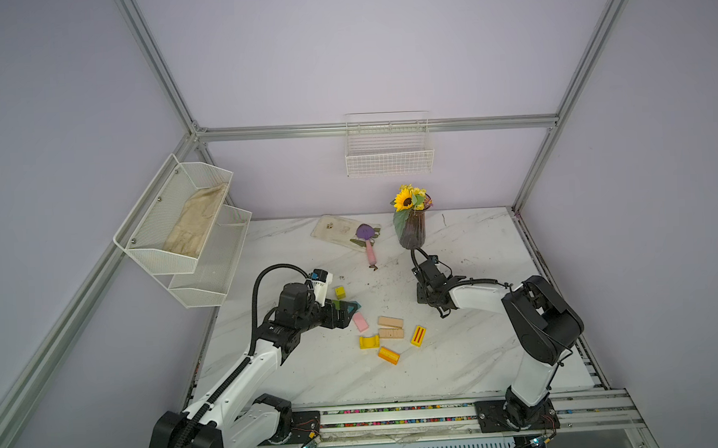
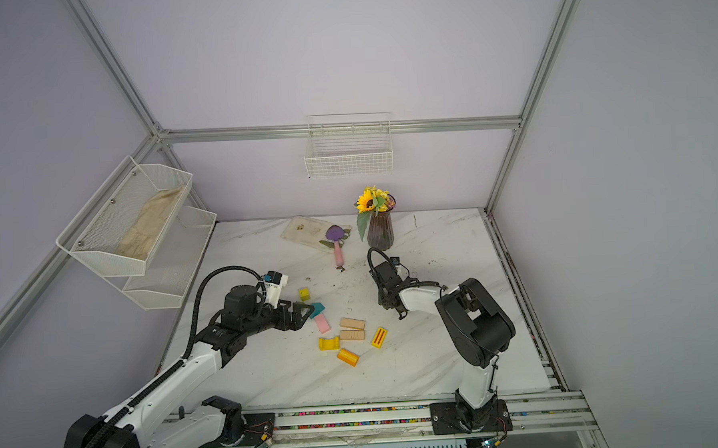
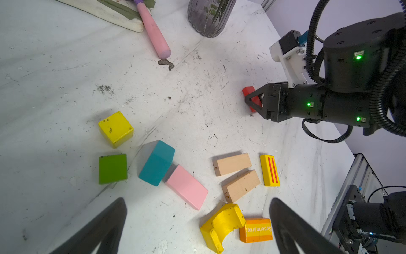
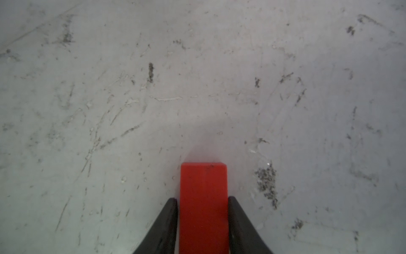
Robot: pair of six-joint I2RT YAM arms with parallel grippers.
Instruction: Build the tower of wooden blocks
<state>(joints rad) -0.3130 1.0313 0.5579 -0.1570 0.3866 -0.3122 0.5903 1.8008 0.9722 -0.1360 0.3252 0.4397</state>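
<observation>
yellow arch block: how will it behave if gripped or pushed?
The yellow arch looks like rigid painted wood, so probably stiff. Its curved cutout looks slip-prone; flat sides look safer. The orange block lies close beside it, so pushing that way likely moves both.

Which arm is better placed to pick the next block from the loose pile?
Left. The left gripper hangs open over the loose wood blocks, the pink rectangular block beneath its spread fingers; the right gripper straddles the red rectangular block, away from them.
</observation>
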